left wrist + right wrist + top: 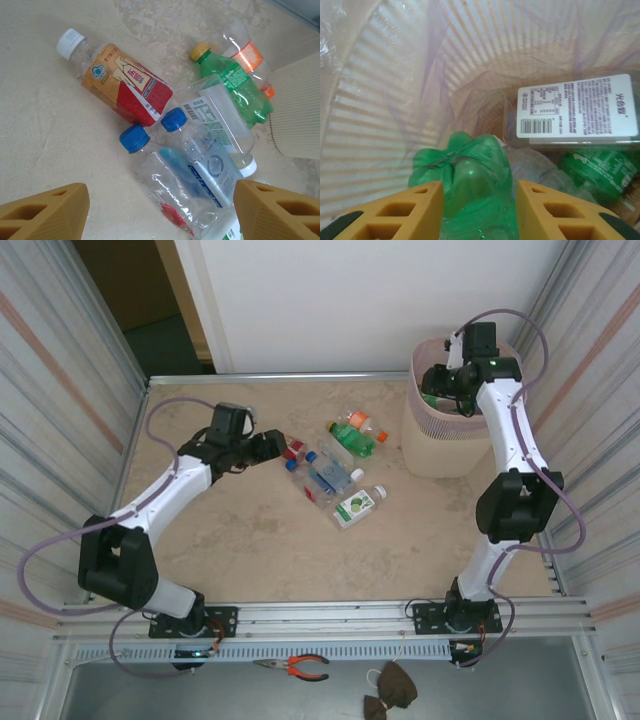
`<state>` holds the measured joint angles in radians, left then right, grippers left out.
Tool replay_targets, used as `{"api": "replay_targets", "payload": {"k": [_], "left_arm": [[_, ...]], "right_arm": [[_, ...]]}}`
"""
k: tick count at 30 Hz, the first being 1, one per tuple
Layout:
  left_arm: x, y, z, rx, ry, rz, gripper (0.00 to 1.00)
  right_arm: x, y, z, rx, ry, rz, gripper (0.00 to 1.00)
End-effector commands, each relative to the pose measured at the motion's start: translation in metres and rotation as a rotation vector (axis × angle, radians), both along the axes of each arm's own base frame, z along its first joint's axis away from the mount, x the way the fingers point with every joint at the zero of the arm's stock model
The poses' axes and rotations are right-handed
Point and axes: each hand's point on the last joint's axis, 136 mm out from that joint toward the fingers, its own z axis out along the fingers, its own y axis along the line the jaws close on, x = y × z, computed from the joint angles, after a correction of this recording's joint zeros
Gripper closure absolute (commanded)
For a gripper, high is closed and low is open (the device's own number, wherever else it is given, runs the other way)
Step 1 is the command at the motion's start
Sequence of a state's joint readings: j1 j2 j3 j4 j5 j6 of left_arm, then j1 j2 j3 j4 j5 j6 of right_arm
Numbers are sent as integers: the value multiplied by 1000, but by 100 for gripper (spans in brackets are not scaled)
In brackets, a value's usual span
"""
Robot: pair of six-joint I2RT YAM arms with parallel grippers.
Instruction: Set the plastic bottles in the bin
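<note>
Several plastic bottles lie clustered mid-table: a red-labelled one (295,451) (125,82), clear ones with blue caps (325,475) (185,185), a green one (352,438) (235,85), an orange-banded one (245,50) and a green-and-white labelled one (358,505). My left gripper (272,445) (160,212) hovers open just left of them, its fingers well above the table and not around any bottle. The pale pink-beige bin (430,445) (395,100) stands at the back right. My right gripper (437,385) (479,210) is over its mouth, shut on a green bottle (465,175). More bottles lie inside (575,107).
Corrugated walls close in both sides of the table. The bin's side (300,115) stands just right of the bottle cluster. Pliers (300,667) and a dark object (390,690) lie below the front rail, off the table.
</note>
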<state>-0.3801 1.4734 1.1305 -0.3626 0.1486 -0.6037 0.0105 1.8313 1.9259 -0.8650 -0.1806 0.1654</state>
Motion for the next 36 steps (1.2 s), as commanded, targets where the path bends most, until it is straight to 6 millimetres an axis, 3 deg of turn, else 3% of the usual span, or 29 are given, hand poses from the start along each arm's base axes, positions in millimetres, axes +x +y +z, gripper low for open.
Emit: {"api": "replay_targets", "payload": {"k": [1, 7, 16, 23, 27, 36], "left_arm": [[13, 12, 3, 78, 13, 176, 23], [29, 15, -4, 131, 86, 407, 23], [49, 4, -28, 215, 270, 600, 21], [64, -2, -49, 176, 364, 675, 17], [77, -5, -77, 126, 426, 714, 16], [109, -8, -114, 15, 493, 763, 19]], "right_arm": [[-27, -10, 39, 5, -45, -47, 53], [-53, -10, 95, 31, -179, -69, 50], [-89, -8, 144, 45, -300, -67, 49], [-100, -6, 150, 45, -315, -58, 48], [-103, -5, 149, 46, -312, -54, 48], [-102, -1, 143, 47, -297, -40, 48]]}}
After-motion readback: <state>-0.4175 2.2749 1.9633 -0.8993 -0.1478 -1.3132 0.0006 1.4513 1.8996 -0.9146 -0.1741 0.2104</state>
